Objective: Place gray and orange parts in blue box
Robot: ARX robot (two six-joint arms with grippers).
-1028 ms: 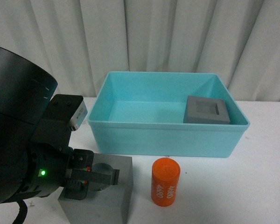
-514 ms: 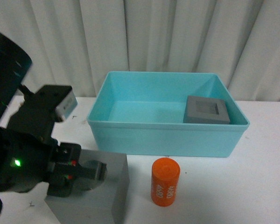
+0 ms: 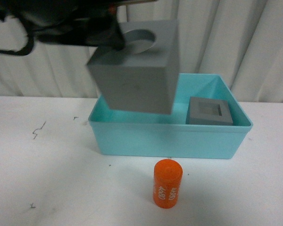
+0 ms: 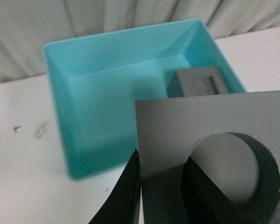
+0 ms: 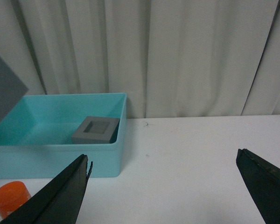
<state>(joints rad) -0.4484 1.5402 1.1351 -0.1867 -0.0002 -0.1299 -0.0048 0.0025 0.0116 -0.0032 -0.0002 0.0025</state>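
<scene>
blue box (image 3: pixel 170 141): floor bare across left and middle; gray cube with square recess (image 3: pixel 209 111) takes right side, close to right wall; gray cube with round recess (image 3: pixel 137 70) hangs tilted high in air, pinched by left gripper (image 4: pixel 161 191), hides box's left rear in front view; over box or short of it, cannot tell; orange cylinder (image 3: pixel 167 182) upright on table (image 3: pixel 47 179) before front wall, apart from it; bare table both sides; curtain (image 3: pixel 254 47) close behind box

In the front view, the gray cube with the round recess (image 3: pixel 137 70) hides the far left corner of the blue box (image 3: pixel 170 141). The left gripper (image 3: pixel 114 38) holding it is blurred and cut by the top edge. Digits on the orange cylinder (image 3: pixel 167 183) are too small to read.
</scene>
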